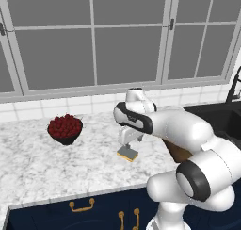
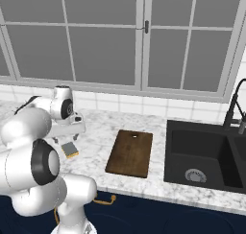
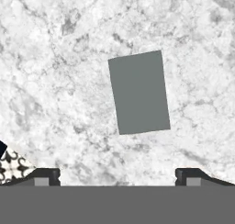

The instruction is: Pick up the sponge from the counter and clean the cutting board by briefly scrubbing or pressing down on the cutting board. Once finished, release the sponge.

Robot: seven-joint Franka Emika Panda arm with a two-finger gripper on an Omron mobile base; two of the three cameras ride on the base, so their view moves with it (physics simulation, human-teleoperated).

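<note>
The jaws of the gripper (image 3: 117, 176) stand spread wide and empty just above the sponge (image 3: 139, 92), which lies grey side up on the marble tabletop (image 1: 28, 163), well left of the dark cutting board (image 2: 130, 152).

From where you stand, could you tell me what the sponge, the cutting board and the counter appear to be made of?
The sponge looks like soft yellow foam under a flat, matte grey scouring layer; the two colours show at its edge. The cutting board appears to be dark-brown wood with a dull finish and faint grain. The counter looks like polished white marble with grey veining, though it could be an imitation.
</note>
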